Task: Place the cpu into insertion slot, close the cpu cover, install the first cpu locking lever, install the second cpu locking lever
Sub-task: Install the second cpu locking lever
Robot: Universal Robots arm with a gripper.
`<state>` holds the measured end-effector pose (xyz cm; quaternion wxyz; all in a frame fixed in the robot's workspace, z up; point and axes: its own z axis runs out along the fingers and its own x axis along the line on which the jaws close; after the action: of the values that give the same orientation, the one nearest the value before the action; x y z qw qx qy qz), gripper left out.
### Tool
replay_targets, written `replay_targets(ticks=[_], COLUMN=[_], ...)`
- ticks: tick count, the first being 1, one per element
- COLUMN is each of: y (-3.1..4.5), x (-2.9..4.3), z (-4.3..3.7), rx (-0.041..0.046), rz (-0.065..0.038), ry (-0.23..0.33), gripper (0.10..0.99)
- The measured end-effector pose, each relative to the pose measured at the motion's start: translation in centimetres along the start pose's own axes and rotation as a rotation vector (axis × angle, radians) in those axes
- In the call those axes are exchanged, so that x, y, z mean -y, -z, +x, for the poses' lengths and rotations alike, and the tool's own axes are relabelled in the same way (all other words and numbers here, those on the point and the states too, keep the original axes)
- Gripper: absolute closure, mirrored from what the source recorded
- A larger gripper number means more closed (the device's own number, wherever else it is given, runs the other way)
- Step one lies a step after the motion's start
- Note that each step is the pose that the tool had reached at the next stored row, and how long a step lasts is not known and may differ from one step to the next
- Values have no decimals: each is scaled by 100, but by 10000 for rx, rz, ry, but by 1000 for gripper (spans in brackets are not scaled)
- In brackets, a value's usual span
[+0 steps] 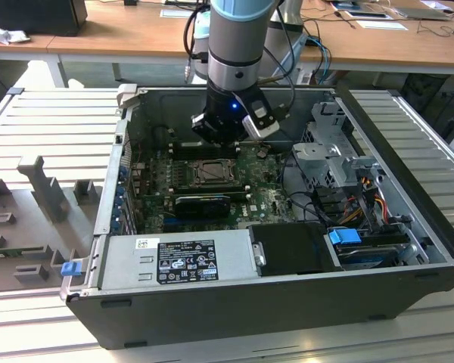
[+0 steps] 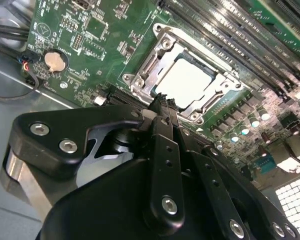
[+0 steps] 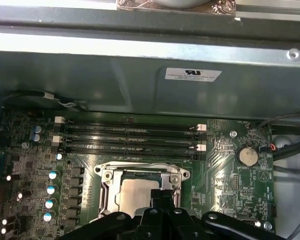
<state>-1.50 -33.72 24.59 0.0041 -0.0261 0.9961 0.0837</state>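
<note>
The cpu (image 2: 187,80) is a pale square chip lying flat in its socket on the green motherboard, also seen in the first wrist view (image 3: 135,192). The cpu cover (image 2: 157,50), a silvery frame with an open centre, lies down flat around the chip (image 3: 106,176). My gripper (image 2: 162,102) is shut with nothing between its black fingers. Its tip hovers at one edge of the socket (image 1: 212,172), just over the cover's rim (image 3: 161,195). In the exterior view the gripper (image 1: 221,144) hangs inside the open computer case above the socket. I cannot make out how the locking levers stand.
Black memory slots (image 3: 130,132) run along the socket's far side near the case wall (image 3: 140,85). A coin battery (image 2: 55,61) sits on the board. A power supply (image 1: 178,261), a drive cage (image 1: 333,151) and cables (image 1: 363,197) crowd the case.
</note>
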Motion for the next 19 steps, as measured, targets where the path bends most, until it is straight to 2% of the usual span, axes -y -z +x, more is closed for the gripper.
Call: replay_targets(ticks=[11, 19], y=[27, 50], x=[167, 183], z=[9, 9], rx=[-1, 0], rz=[7, 13], ry=[0, 2], gripper=[980, 980])
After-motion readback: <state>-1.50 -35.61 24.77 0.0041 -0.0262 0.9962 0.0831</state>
